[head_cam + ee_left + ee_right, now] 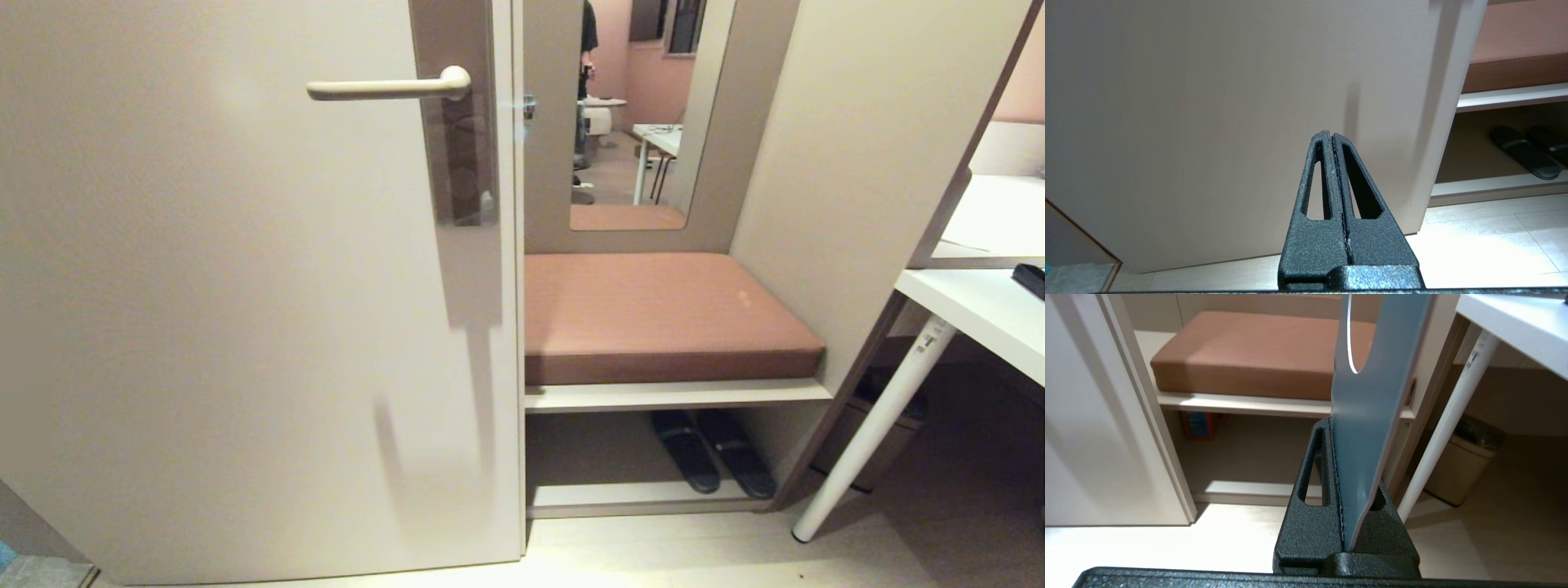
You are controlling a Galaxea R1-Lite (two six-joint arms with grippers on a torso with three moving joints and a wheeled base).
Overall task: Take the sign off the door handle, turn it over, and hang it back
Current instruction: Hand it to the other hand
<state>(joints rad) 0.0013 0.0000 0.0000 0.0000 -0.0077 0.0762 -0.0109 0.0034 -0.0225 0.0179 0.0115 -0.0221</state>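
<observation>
- The beige door (pixel 245 286) fills the head view's left; neither arm shows there, and the door handle (pixel 384 87) juts out bare, nothing hanging on it.
- Right of the door is a brown cushioned bench (pixel 661 314), dark slippers (pixel 710 461) on the shelf beneath, a mirror (pixel 637 114) above, and a white desk (pixel 971 306) at the far right.
- Only the right wrist view shows the sign (pixel 1367 416): blue-grey face, round hole near its far end, pinched edge-on by the right gripper (pixel 1341 428), low before the bench.
- The left gripper (pixel 1333 136) has its jaws pressed together on nothing, pointing at the door's lower part.
</observation>
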